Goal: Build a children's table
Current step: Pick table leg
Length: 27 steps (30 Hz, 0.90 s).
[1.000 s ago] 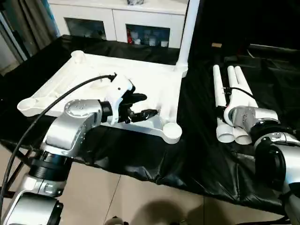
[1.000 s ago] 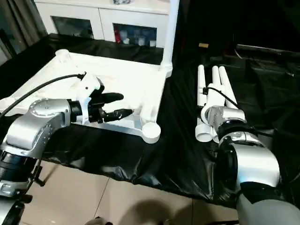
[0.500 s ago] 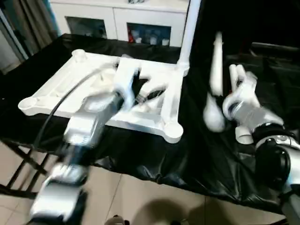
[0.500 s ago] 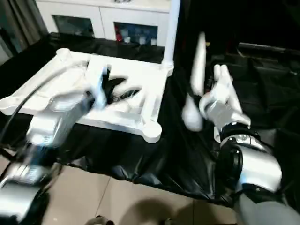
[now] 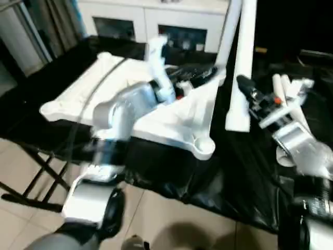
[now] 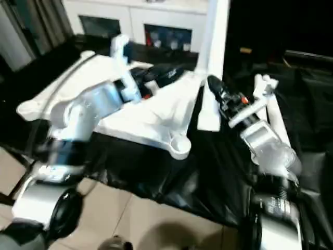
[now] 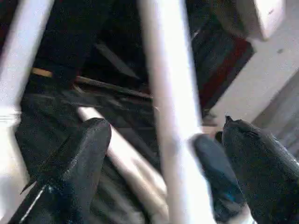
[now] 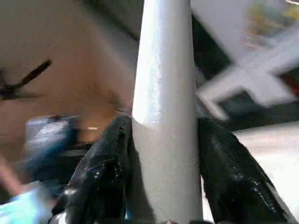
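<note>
Floor: pale tiles at the near edge, below the desk.
Desk (image 5: 229, 172): covered in black sheeting that hangs over its near side.
Tabletop (image 5: 171, 117): white plastic, lying ribbed side up on the left half of the desk, one rounded corner socket (image 5: 204, 147) nearest the camera.
Right claw (image 8: 161, 177): closed on a white leg (image 5: 240, 67), both black fingers (image 8: 105, 163) pressed against its sides; the leg is held upright, its lower end above the desk just beside the tabletop's right edge.
Loose legs (image 5: 291, 96): white cylinders lying side by side on the black sheeting at the right, partly behind the right arm.
Left claw (image 5: 195, 73): fingers (image 7: 74, 168) spread wide apart and holding nothing, reaching over the far part of the tabletop towards the upright legs.
Standing leg (image 5: 229, 31): a second white cylinder, upright at the tabletop's far right corner, just beside the held one.
Cabinet (image 5: 156, 21): white with glass doors, behind the desk.
</note>
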Available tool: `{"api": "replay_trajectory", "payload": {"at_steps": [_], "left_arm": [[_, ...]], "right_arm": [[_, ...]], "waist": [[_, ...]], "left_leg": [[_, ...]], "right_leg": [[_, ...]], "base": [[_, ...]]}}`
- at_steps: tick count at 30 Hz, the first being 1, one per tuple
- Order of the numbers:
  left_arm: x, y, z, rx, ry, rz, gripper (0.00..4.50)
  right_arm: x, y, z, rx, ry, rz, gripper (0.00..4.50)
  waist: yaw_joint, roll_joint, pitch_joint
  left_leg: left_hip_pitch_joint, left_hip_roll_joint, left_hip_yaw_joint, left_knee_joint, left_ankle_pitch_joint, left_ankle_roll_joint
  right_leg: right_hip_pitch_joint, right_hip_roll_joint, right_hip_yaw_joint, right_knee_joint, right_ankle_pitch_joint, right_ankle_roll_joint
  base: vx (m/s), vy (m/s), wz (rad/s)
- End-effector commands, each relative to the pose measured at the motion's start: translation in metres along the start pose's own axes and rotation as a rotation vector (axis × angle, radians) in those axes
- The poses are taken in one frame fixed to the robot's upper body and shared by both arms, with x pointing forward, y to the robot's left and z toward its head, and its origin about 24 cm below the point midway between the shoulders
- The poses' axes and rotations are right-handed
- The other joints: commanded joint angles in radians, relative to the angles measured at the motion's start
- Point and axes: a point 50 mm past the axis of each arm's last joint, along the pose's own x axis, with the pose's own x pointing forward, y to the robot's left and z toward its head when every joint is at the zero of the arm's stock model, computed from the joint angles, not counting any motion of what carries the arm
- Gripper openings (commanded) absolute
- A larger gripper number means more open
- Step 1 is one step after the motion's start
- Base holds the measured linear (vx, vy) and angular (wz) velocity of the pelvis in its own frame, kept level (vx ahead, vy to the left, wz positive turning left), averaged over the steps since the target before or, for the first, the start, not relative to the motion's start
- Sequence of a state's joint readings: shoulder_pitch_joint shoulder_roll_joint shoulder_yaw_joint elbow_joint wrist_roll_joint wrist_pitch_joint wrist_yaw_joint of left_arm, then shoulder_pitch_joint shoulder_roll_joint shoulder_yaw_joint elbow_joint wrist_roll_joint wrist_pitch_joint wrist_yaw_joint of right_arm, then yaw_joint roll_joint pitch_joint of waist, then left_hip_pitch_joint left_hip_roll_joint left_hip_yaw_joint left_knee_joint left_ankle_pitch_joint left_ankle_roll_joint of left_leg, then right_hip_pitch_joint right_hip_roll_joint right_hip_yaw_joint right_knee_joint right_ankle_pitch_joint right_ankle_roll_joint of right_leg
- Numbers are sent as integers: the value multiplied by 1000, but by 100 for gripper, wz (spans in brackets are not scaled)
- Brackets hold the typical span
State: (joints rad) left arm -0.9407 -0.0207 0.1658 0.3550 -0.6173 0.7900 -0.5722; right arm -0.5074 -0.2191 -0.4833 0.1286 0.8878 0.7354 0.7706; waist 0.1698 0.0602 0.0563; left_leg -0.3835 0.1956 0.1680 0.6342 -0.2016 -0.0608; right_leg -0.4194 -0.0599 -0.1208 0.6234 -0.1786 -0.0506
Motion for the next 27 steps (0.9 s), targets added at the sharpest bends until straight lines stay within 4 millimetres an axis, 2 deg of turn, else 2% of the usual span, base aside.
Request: {"api": "replay_trajectory", "payload": {"at_steps": [1,3,4,5,7,8,11,13,14,16,18,21,24,25,27], "left_arm": [[3,-5,3,-53,-2,-30,429],[5,-8,2,-67,0,-49,429],[6,-10,2,-75,1,-61,429],[6,-11,1,-75,5,-65,429],[7,-13,0,-76,5,-72,429],[8,-15,1,-80,-1,-81,429],[5,-23,7,-111,-45,-155,429],[4,-24,7,-100,-42,-157,393],[5,-21,8,-89,-47,-117,393],[5,-18,8,-89,-46,-88,387],[5,-14,8,-88,-52,-55,357],[4,-5,10,-100,-83,13,350],[3,-4,10,-101,-97,31,312],[3,-3,11,-98,-108,50,309],[3,-2,11,-98,-116,62,305]], "right_arm": [[3,16,-3,16,29,93,180],[2,18,-6,20,51,101,180],[3,19,-8,18,62,105,180],[3,21,-11,16,80,111,180],[4,23,-14,20,102,115,180],[4,23,-16,20,110,109,180],[5,21,-26,-4,194,70,180],[5,22,-28,-14,216,69,180],[6,22,-32,-29,250,67,180],[8,22,-35,-44,272,62,180],[10,22,-38,-60,292,52,180],[14,21,-41,-97,321,33,180],[17,22,-43,-114,337,25,180],[19,21,-44,-119,335,13,180],[21,21,-44,-122,333,7,180]], "waist": [[-1,-16,-78],[-2,-17,-79],[-4,-18,-80],[-5,-17,-84],[-8,-20,-86],[-8,-16,-86],[-6,-20,-88],[-6,-20,-86],[-5,-22,-86],[-4,-20,-86],[-5,-21,-84],[-7,-26,-83],[-6,-26,-84],[-7,-29,-85],[-7,-26,-86]], "left_leg": [[6,20,-9,-64,-54,93],[6,19,-9,-64,-54,90],[8,20,-10,-67,-52,86],[8,22,-11,-68,-40,84],[8,23,-12,-71,-30,89],[7,24,-14,-70,-25,93],[4,25,-13,-69,-13,93],[2,23,-12,-69,-9,96],[2,22,-12,-69,-12,99],[3,22,-12,-69,-10,97],[5,23,-11,-71,-22,92],[4,20,-11,-72,-31,82],[4,23,-12,-72,-26,82],[4,24,-13,-73,-21,85],[4,25,-13,-72,-15,86]], "right_leg": [[76,-83,49,-107,-336,-72],[76,-82,49,-111,-352,-60],[75,-82,48,-116,-375,-41],[75,-82,46,-116,-361,-36],[76,-79,48,-114,-330,-40],[74,-82,49,-112,-300,-47],[76,-85,51,-105,-264,-67],[76,-83,52,-106,-254,-65],[77,-84,52,-107,-262,-57],[76,-83,52,-109,-271,-45],[74,-83,51,-112,-291,-36],[75,-82,50,-114,-315,-15],[74,-84,51,-113,-305,-15],[74,-83,51,-111,-290,-21],[74,-85,52,-109,-278,-26]], "base": [[0,0,0],[0,0,0],[0,0,0],[0,0,0],[0,0,0],[0,0,0],[0,0,0],[0,0,0],[0,0,0],[0,0,0],[0,0,0],[0,0,0],[0,0,0],[0,0,0],[0,0,0]]}}
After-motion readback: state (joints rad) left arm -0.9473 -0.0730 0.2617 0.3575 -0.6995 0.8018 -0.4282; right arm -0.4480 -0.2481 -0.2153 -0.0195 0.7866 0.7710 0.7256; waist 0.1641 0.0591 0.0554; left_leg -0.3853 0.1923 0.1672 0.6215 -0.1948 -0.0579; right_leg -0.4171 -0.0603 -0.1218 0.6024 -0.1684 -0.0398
